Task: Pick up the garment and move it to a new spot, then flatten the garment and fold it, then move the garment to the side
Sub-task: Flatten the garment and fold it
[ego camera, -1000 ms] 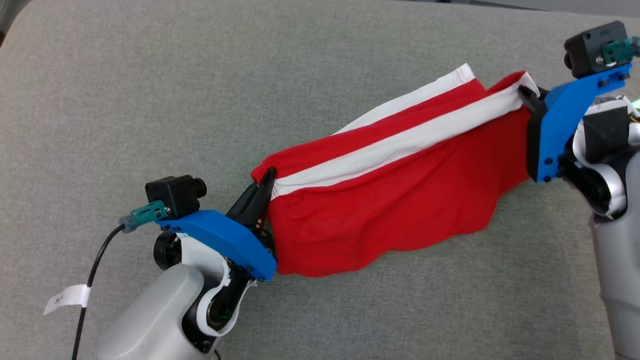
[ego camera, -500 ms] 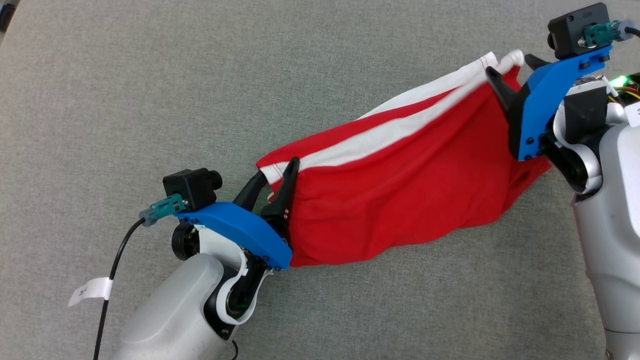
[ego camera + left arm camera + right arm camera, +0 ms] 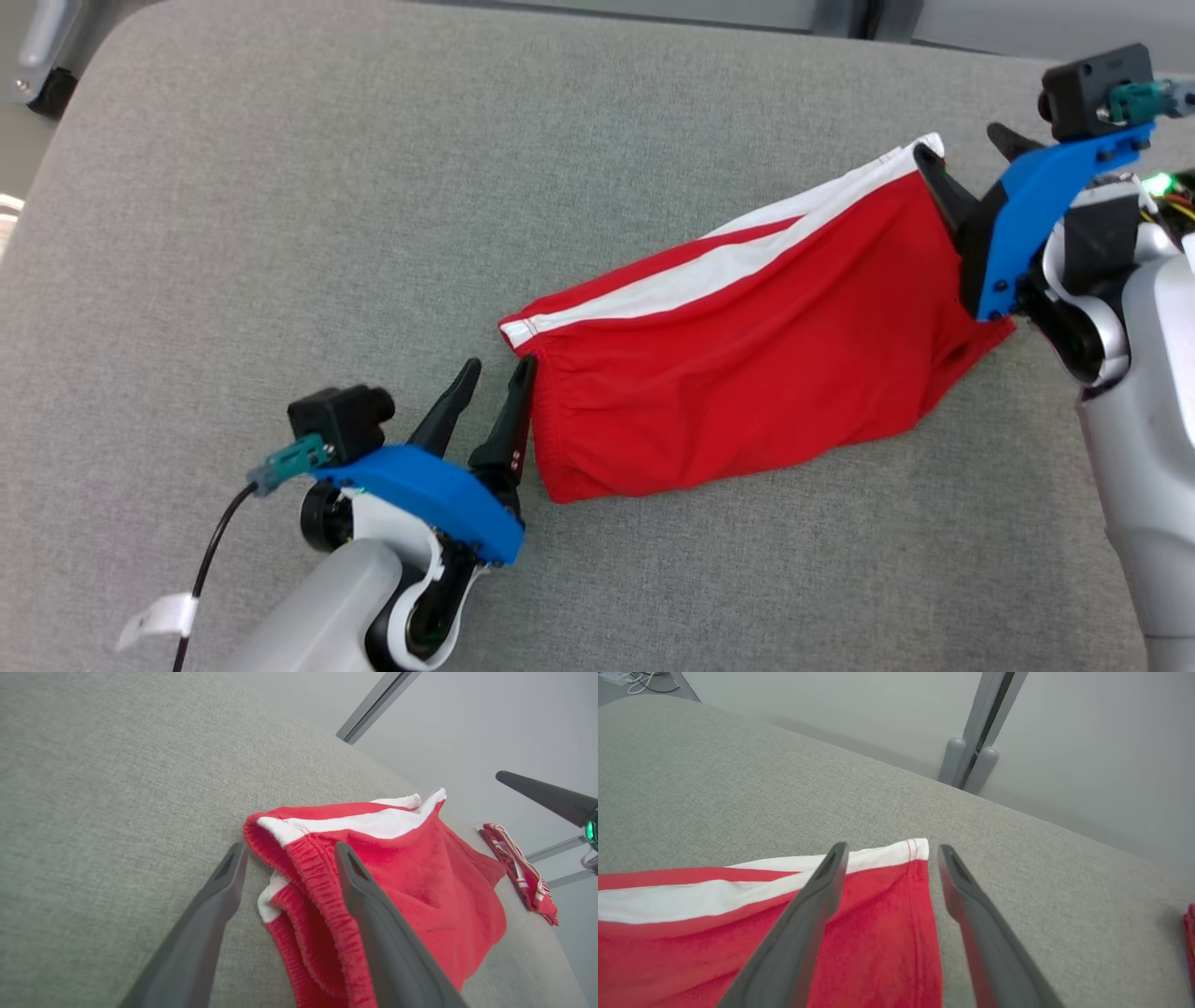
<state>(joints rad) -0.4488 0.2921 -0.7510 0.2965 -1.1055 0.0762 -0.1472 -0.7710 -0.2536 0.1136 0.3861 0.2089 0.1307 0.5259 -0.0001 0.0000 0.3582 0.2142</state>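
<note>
Grey fabric tabletop (image 3: 280,187), rounded corners, pale wall behind it. Garment (image 3: 747,373) = red shorts with white side stripe, lying flat-ish on the tabletop, stretched diagonally between the two pincers, some wrinkles near the elastic waistband. Left pincer (image 3: 499,364): jaws wide, clamping nothing. Waistband end sits right at its tips; the inner finger (image 3: 512,420) touches the waistband edge, the outer finger is over bare fabric surface. In the left wrist view the waistband corner lies between and just ahead of the two fingers, with the rest of the shorts running away beyond the tips and to the right. Right pincer (image 3: 957,140): jaws wide too, gripping nothing. Leg hem end is directly under it; in the right wrist view the white-striped hem corner sits between the fingertips, and the red cloth spreads back under and to the left of the left-hand finger. Second red-and-white cloth item (image 3: 518,868) lies on the tabletop well past the shorts' far end, apart from them. Black cable (image 3: 201,579) with a white tag (image 3: 154,618) hangs off the left arm behind its pincer.
</note>
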